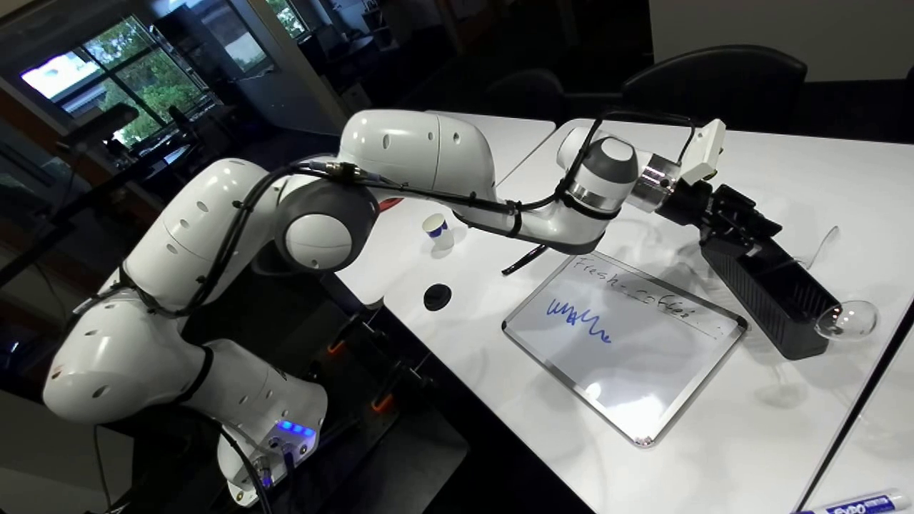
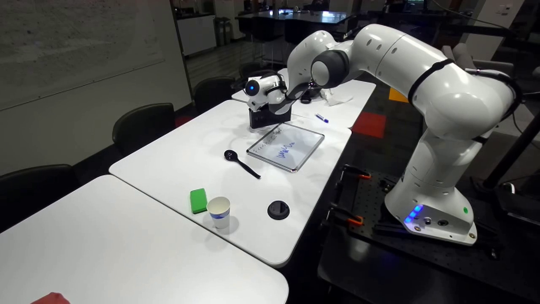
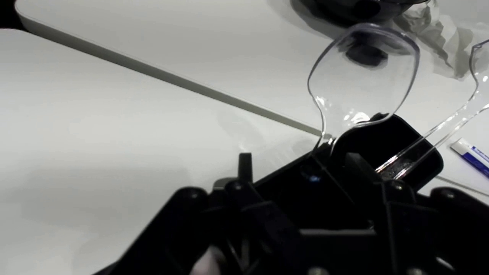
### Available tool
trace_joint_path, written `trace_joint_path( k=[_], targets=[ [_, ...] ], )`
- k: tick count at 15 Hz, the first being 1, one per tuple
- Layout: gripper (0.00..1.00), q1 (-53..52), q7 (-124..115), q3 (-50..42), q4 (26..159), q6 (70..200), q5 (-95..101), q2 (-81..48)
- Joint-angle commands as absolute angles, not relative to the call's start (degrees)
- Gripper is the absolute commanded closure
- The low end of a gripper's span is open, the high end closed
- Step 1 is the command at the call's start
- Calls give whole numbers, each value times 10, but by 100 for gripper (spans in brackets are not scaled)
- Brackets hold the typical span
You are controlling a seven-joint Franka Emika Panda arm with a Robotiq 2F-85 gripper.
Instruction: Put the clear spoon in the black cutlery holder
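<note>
The black cutlery holder (image 1: 782, 296) stands upright on the white table beside the whiteboard tablet; it also shows in an exterior view (image 2: 270, 117) and below my fingers in the wrist view (image 3: 389, 133). A clear spoon (image 3: 365, 82) has its bowl above the holder's rim and its neck running down into the dark inside; its bowl shows in an exterior view (image 1: 847, 320). Another clear spoon (image 3: 439, 133) leans out over the long side, its lower handle inside the holder. My gripper (image 3: 300, 160) is open, fingertips apart with nothing between them, over one end of the holder (image 1: 739, 228).
The whiteboard tablet (image 2: 287, 145) lies beside the holder. A black spoon (image 2: 242, 163), paper cup (image 2: 219, 211), green block (image 2: 198, 200) and black lid (image 2: 278, 210) lie farther off. A marker (image 3: 473, 156), black bowl (image 3: 344, 9) and crumpled paper (image 3: 439, 38) are beyond the holder.
</note>
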State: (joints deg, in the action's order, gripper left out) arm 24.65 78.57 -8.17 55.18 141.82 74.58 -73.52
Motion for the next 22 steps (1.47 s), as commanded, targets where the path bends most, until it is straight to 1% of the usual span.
trace_joint_path(
  k=[1, 2, 6, 8, 11, 13, 14, 22],
  targets=[
    [5, 236, 804, -95, 564, 1432, 702, -714],
    [0, 241, 793, -76, 581, 1416, 716, -696],
    [0, 248, 792, -44, 653, 1409, 679, -615],
    [0, 247, 795, -25, 692, 1356, 632, -564],
    [0, 236, 795, -6, 739, 1237, 575, -486],
    [0, 237, 793, 14, 770, 1188, 541, -433],
    [0, 220, 808, -11, 788, 1188, 498, -406],
    [0, 214, 865, -30, 928, 1236, 356, -228]
  ],
)
